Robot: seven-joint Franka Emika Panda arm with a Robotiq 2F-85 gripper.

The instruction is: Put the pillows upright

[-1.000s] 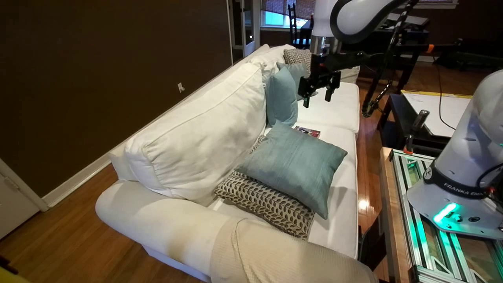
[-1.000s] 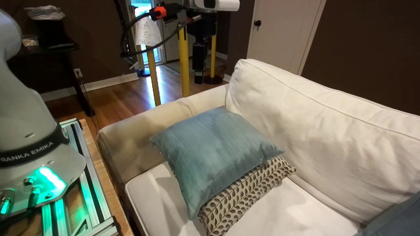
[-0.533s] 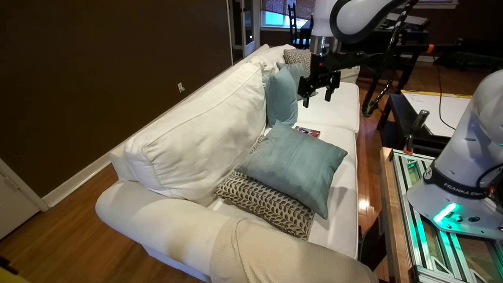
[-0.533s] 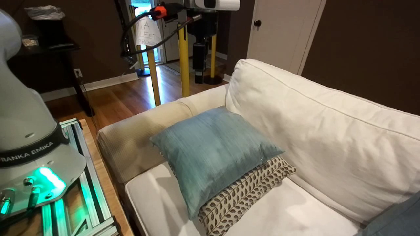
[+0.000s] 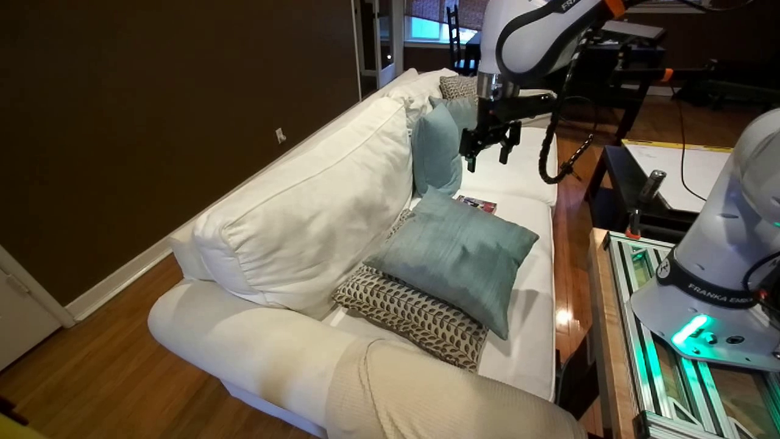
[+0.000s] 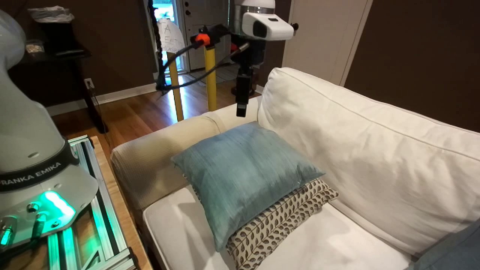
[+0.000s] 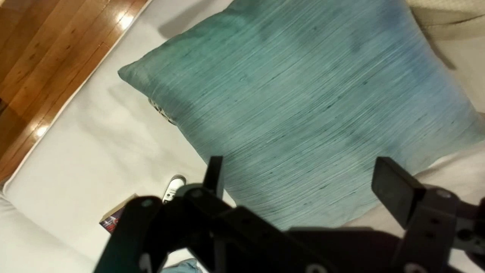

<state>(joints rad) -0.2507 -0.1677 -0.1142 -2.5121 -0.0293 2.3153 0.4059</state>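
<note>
The end effector (image 7: 301, 176) has its jaws spread wide and holds nothing; it hangs above the sofa (image 6: 375, 127), apart from every pillow. Below it the flat teal pillow (image 6: 247, 176) lies on top of the leaf-patterned pillow (image 5: 420, 317), which itself lies on the sofa; neither is upright, so by my reading this pair is what is left to do, the teal one first. Further along, a second teal pillow (image 5: 436, 152) stands on edge; behind it a third teal pillow (image 5: 462, 111) and a far patterned pillow (image 5: 458, 87) look propped up too, though the arm (image 5: 539, 46) hides some of that end; those I would count as done.

The wrist view shows, near what may be a book (image 7: 115, 217), what looks like a remote (image 7: 175, 186); I cannot find that remote in either exterior view; the wrist view, in turn, gives only a sliver of the leaf-patterned pillow, where both exterior views show a broad strip.
</note>
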